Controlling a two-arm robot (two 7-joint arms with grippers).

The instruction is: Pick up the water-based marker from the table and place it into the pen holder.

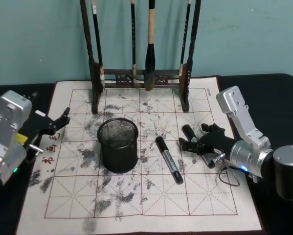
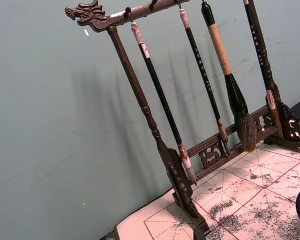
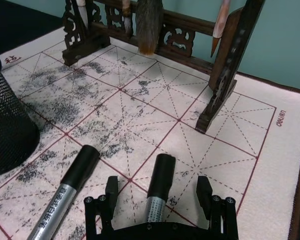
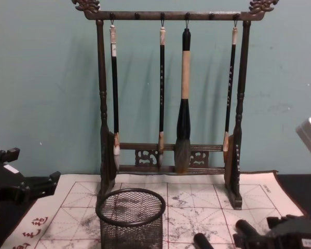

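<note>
Two black-capped, silver-bodied water-based markers lie on the ink-stained grid mat. One marker (image 1: 169, 159) (image 3: 69, 187) rests free, just right of the pen holder (image 1: 118, 146) (image 4: 131, 217), a round black mesh cup standing upright. The other marker (image 1: 189, 132) (image 3: 159, 186) lies between the fingers of my right gripper (image 1: 196, 138) (image 3: 157, 192), which is low over the mat and open; its fingers (image 3: 110, 189) straddle the marker without touching it. My left gripper (image 1: 58, 123) (image 4: 23, 188) hovers open and holding nothing at the mat's left edge.
A tall dark wooden brush rack (image 1: 141, 73) (image 4: 171, 104) with several hanging brushes stands at the back of the mat (image 1: 151, 205). A black cylinder (image 1: 288, 171) sits at the far right. The dark table surrounds the mat.
</note>
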